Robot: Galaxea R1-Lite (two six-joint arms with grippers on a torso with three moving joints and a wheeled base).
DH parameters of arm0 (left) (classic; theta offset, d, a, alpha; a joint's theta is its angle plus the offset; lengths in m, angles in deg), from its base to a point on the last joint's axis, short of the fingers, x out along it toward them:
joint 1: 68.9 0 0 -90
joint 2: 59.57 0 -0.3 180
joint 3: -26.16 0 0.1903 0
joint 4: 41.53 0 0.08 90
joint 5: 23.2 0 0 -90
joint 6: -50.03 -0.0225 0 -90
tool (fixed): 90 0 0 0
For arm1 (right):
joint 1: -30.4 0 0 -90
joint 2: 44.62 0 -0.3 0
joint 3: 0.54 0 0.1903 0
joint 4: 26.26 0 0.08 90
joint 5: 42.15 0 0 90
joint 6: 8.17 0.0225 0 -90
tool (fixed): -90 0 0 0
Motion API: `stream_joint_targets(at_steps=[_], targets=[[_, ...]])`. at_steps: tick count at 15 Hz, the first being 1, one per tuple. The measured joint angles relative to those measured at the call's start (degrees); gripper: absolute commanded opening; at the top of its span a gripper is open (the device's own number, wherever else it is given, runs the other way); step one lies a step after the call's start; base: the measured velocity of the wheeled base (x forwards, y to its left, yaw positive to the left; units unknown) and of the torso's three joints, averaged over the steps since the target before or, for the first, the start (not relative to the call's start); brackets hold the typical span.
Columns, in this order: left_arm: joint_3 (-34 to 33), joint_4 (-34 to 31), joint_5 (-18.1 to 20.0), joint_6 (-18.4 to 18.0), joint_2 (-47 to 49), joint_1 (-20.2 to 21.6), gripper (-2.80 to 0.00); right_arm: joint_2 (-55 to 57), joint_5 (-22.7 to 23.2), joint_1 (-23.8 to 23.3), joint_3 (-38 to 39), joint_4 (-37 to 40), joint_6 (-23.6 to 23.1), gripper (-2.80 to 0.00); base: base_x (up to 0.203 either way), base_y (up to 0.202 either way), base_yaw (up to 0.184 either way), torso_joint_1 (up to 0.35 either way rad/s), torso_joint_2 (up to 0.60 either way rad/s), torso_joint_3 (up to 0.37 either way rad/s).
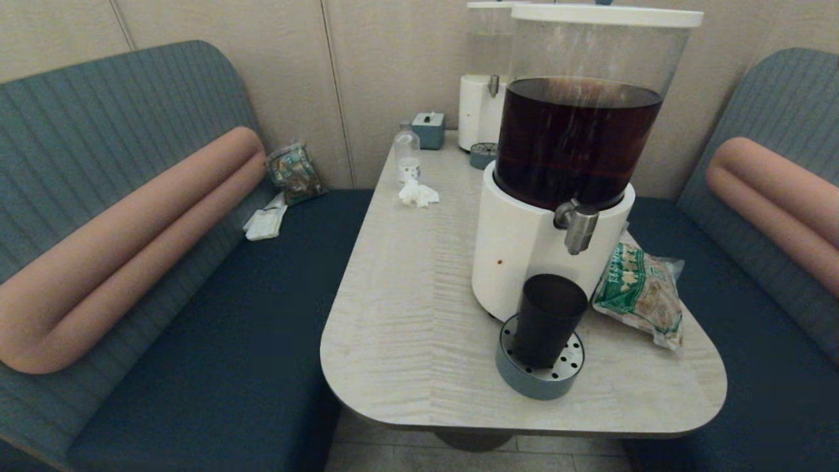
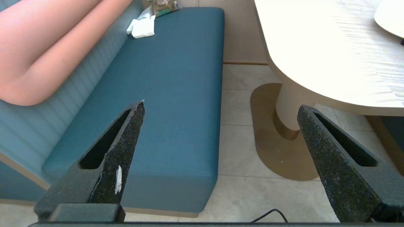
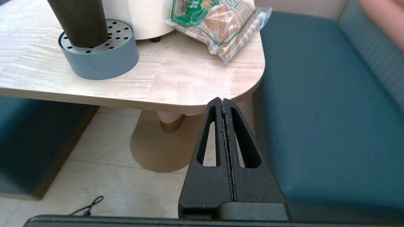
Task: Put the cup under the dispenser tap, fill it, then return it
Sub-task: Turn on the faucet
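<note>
Cup [image 1: 549,319] stands upright on grey perforated drip tray [image 1: 539,367] at the near end of the table [image 1: 406,314], directly below the dispenser tap [image 1: 577,226], not touching it; nothing grips it. Both arms sit low, off the table's near edge: left gripper [image 2: 221,110] spread wide and empty over floor beside the blue bench seat [image 2: 170,94], right gripper [image 3: 223,102] pressed closed on nothing, just below the table's corner. Behind the cup, white-based dispenser [image 1: 524,255] holds dark brown drink. Green snack bag [image 1: 639,292] lies just right of the base. Farther back: crumpled tissue [image 1: 417,194], small clear bottle [image 1: 407,154], pale dispenser [image 1: 482,105] by the wall.
</note>
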Motion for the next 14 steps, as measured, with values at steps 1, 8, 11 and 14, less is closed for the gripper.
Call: stream_joint_targets(at_steps=[1,8,11,14], targets=[[0.0,0.0,0.0,0.0,0.0,0.0,0.0,0.0,-0.2,0.0,0.2,-0.1,0.0,-2.8,0.0,0.0,0.0,0.0,0.0,0.0],[0.0,0.0,0.0,0.0,0.0,0.0,0.0,17.4,-0.1,0.4,-29.1,6.4,3.3,-2.8,0.0,0.0,0.0,0.0,0.0,0.0],[0.0,0.0,0.0,0.0,0.0,0.0,0.0,38.7,1.7,1.6,-63.0,18.5,5.5,-2.8,0.0,0.0,0.0,0.0,0.0,0.0],[0.0,0.0,-0.1,0.0,0.0,0.0,0.0,56.5,5.9,4.3,-95.0,34.6,7.0,-2.8,0.0,0.0,0.0,0.0,0.0,0.0]])
